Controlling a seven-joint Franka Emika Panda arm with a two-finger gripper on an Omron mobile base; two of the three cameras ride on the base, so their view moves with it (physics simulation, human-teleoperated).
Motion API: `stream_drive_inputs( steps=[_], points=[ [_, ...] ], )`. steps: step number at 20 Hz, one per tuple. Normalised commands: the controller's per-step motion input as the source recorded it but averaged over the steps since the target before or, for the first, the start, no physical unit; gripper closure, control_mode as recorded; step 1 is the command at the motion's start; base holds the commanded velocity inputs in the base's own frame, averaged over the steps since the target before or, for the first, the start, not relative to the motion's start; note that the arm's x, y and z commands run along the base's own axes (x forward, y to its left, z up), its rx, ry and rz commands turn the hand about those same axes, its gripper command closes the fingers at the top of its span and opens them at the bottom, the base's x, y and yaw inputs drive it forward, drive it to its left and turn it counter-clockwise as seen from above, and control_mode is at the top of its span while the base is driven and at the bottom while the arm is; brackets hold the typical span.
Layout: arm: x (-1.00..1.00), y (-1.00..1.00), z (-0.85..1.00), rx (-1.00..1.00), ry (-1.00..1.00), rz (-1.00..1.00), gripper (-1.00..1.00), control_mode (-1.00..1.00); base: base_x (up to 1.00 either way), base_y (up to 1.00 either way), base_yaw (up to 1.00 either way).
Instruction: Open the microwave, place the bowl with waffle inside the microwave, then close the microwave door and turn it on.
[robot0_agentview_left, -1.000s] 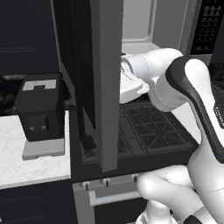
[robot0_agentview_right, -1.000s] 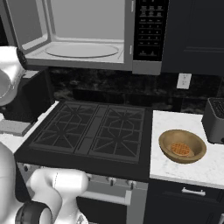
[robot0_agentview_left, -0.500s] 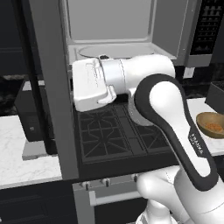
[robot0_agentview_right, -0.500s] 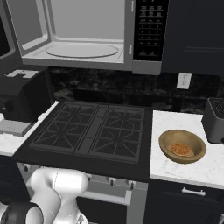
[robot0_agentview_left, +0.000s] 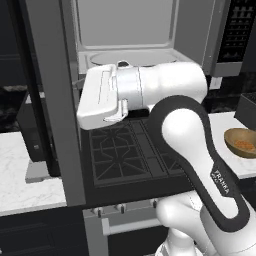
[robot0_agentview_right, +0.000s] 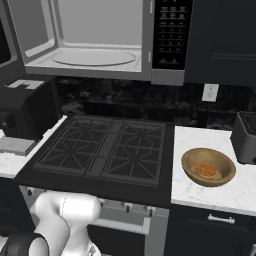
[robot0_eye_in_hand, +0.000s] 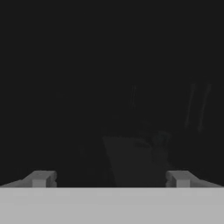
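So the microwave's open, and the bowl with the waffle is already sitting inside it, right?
Not quite. The microwave is open, but its inside holds nothing but the turntable. The right base view shows the bowl, with the waffle in it, on the white counter to the right of the stove.

— What can't you make out from the left base view?
— The microwave door (robot0_agentview_left: 55, 100) stands edge-on and runs off the top, hiding most of the small black appliance (robot0_agentview_left: 35, 130) behind it. The arm covers part of the stove (robot0_agentview_left: 125, 155).
— And the bowl (robot0_agentview_left: 242, 142)?
— Cut by the right edge there (whole in the right base view).
— The hand view?
— Nearly all dark; vague shapes, nothing I can name.
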Motion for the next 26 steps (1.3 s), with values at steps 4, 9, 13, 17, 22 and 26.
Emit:
stream_drive_inputs(
  steps=[4,9,13,17,22,26],
  points=[
    [-0.09,0.06,0.01,0.00,0.00,0.00,-1.00,-1.00,0.00,0.00,0.00],
    [-0.18,-0.84,0.17,0.00,0.00,-0.08,-1.00,-1.00,0.00,0.00,0.00],
    [-0.21,-1.00,0.05,0.00,0.00,-0.09,-1.00,-1.00,0.00,0.00,0.00],
    [-0.29,-1.00,0.00,-0.09,0.00,-0.08,-1.00,-1.00,0.00,0.00,0.00],
    [-0.31,-1.00,-0.07,-0.23,0.07,-0.15,-1.00,-1.00,0.00,0.00,0.00],
    [-0.19,-1.00,-0.14,-0.26,0.14,-0.22,-1.00,-1.00,0.00,0.00,0.00]
  ],
)
